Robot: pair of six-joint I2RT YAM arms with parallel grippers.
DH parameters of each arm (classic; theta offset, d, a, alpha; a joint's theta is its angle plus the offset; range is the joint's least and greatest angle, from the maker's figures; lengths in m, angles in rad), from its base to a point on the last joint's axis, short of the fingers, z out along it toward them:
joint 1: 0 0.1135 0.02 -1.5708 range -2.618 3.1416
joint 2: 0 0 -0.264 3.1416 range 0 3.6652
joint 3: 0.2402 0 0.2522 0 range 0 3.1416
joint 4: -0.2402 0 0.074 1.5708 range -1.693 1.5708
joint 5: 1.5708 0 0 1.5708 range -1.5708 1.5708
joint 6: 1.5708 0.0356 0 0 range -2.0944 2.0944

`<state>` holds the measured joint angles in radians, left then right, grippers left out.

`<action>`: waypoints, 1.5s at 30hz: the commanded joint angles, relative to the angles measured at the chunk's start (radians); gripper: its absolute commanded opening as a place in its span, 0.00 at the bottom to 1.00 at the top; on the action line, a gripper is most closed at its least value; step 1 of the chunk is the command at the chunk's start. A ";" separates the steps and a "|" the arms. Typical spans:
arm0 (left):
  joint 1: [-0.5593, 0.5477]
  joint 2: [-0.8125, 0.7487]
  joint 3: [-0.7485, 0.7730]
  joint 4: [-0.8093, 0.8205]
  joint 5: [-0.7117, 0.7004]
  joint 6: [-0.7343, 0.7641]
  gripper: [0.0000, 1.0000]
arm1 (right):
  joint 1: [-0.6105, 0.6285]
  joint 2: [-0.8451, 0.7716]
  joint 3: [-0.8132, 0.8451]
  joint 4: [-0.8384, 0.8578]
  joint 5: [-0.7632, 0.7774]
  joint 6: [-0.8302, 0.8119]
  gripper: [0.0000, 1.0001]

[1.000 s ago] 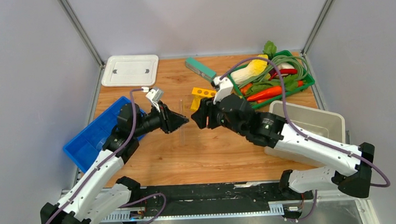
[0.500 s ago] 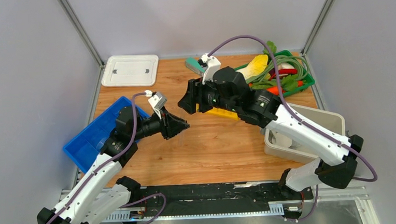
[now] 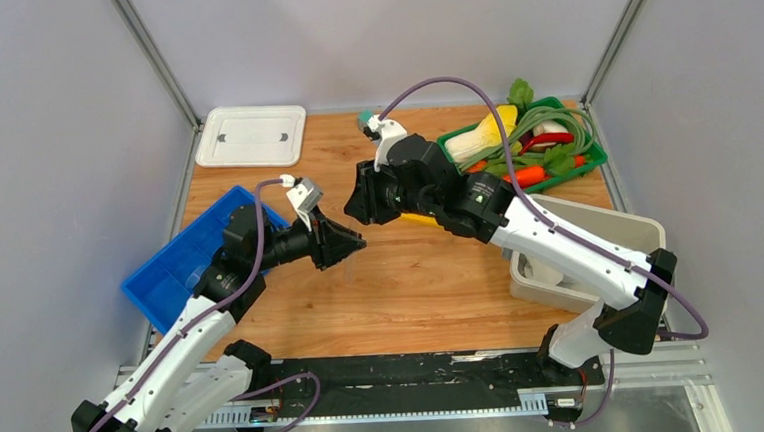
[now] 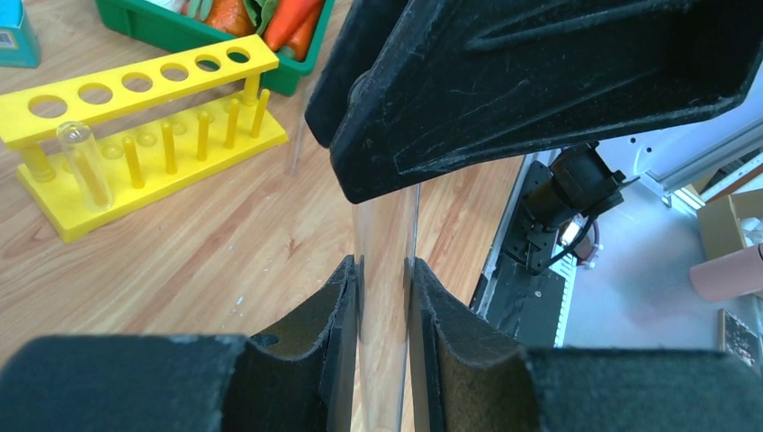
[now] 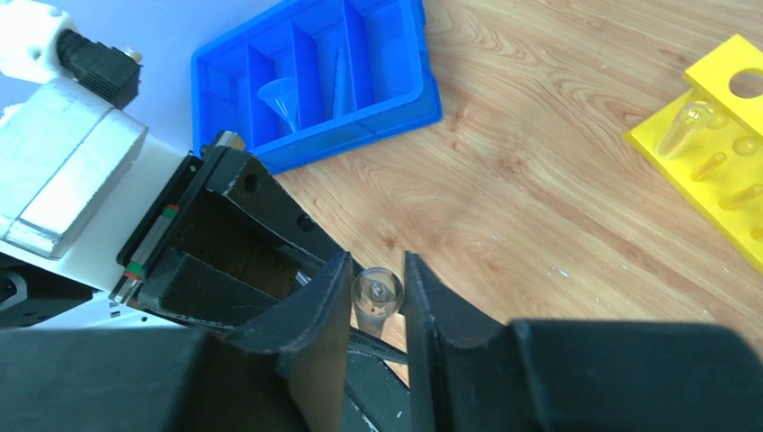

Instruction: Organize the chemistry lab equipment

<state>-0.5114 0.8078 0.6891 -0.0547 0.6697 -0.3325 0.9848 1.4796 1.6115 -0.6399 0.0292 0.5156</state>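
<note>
Right gripper (image 5: 376, 270) shifted left — it is closing on the glass tube left gripper (image 4: 382, 279) pinches — second tube (image 4: 85, 166) in rack (image 4: 155, 92).

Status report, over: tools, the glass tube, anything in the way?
Left tool shut on glass tube. Right tool straddles the same tube's end, grip unconfirmed. Another tube already on yellow rack. Bare wood between held tube and rack.
</note>
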 commanded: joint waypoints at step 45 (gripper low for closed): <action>-0.007 -0.223 0.067 -0.551 -0.183 0.270 0.77 | -0.287 0.064 -0.305 0.658 0.402 -0.344 0.21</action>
<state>-0.5159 0.5766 0.7464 -0.6117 0.4953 -0.0944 0.6933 1.5513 1.2926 -0.0399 0.4282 0.1677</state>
